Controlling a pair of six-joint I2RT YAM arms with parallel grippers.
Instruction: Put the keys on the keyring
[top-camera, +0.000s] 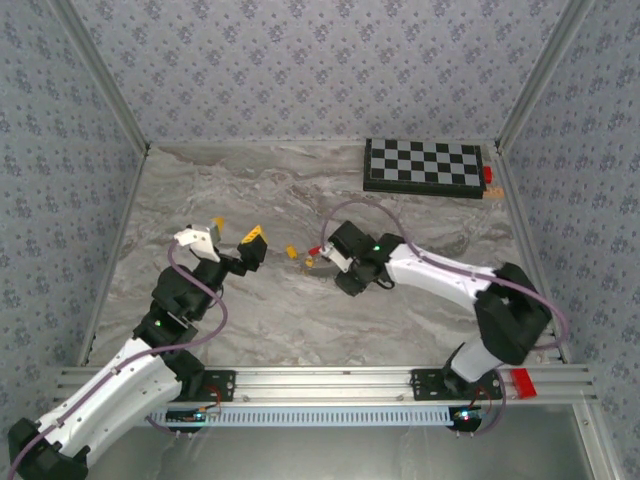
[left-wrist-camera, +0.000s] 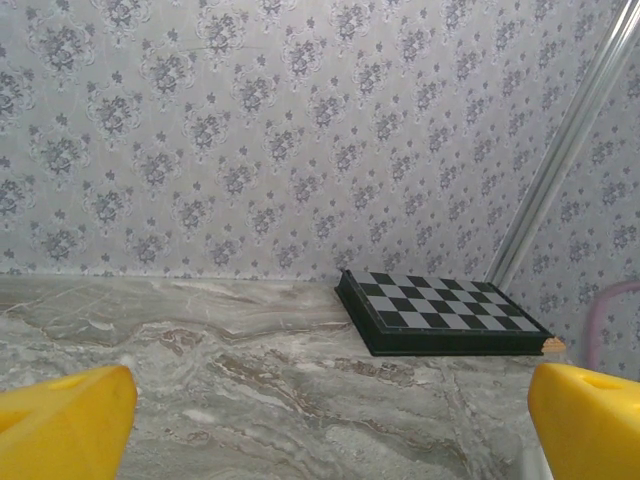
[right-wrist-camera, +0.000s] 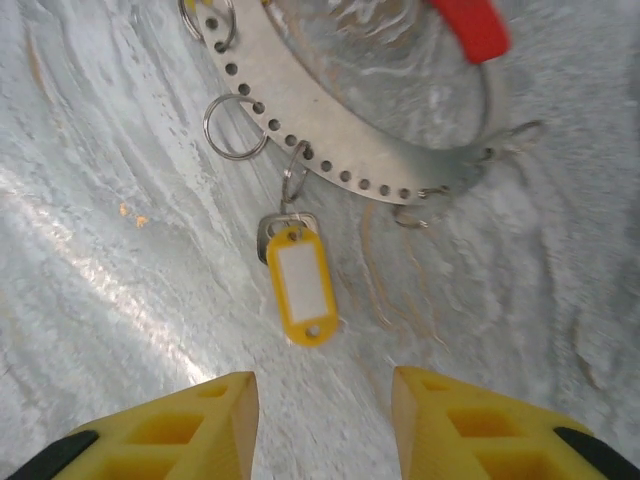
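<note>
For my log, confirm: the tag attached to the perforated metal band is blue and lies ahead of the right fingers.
Not blue: the right wrist view shows the tag is yellow. It is attached to the perforated metal band, ahead of the right fingers.

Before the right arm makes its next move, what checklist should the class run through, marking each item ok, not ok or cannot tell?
1. Right hand open and empty: ok.
2. Yellow key linked to the ring: ok.
3. Orange key on the ring: cannot tell.
4. Ring lying on the table: ok.
5. Left hand open and empty: ok.
</note>
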